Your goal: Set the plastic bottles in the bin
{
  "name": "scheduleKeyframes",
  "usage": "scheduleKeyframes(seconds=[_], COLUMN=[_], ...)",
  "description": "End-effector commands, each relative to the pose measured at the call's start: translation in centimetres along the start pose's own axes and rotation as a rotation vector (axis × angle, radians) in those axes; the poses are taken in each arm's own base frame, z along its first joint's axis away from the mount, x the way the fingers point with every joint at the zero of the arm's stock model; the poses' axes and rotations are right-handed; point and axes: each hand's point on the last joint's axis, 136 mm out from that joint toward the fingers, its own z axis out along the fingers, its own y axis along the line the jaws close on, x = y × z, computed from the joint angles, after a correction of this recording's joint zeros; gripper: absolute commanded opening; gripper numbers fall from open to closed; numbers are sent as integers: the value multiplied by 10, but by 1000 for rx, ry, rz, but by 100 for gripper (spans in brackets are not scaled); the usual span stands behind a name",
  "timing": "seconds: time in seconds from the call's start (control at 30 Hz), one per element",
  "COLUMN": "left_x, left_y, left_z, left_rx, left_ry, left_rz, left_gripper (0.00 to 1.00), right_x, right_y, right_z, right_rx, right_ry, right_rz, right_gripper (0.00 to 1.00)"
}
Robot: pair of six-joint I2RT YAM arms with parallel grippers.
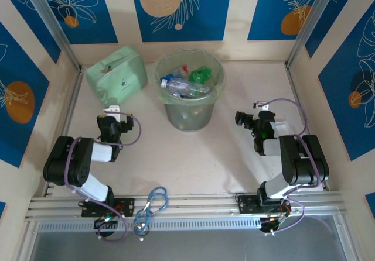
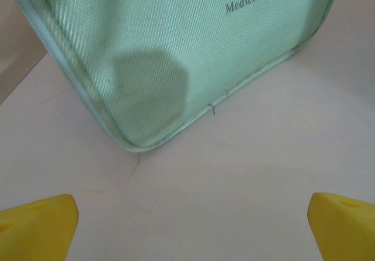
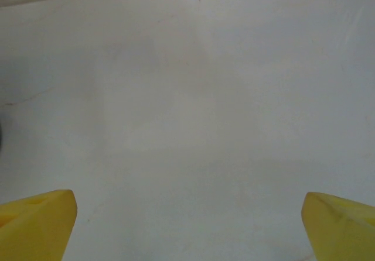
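A round, translucent pale-green bin (image 1: 188,116) stands upright at the far middle of the table (image 1: 193,161), tapering toward its base. Inside it, the plastic bottles (image 1: 186,87) lie heaped on their sides: clear ones with blue labels and caps across the middle, a green bottle (image 1: 202,74) against the far right rim. Further bottle shapes show dimly through the wall.

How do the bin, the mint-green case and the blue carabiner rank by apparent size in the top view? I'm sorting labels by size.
1. bin, largest, though its raised rim sits nearer the camera, which may flatter it
2. mint-green case, somewhat smaller
3. blue carabiner, clearly smallest
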Motion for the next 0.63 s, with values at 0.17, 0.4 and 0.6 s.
scheduleKeyframes(seconds=[0.17, 0.4, 0.6], left_x=[-12, -11, -12], left_y=[-18, -28, -28], left_z=[2, 2, 2], left_rx=[100, 160, 164], left_ry=[-39, -30, -30], left_rz=[43, 63, 60], left_gripper=[100, 100, 100], right_x=[-21, -21, -21], right_y=[11, 11, 12], right_z=[1, 2, 1], right_rx=[-44, -45, -62], right_ry=[-71, -67, -67], right_rz=[-38, -37, -38], right_gripper=[99, 99, 99])
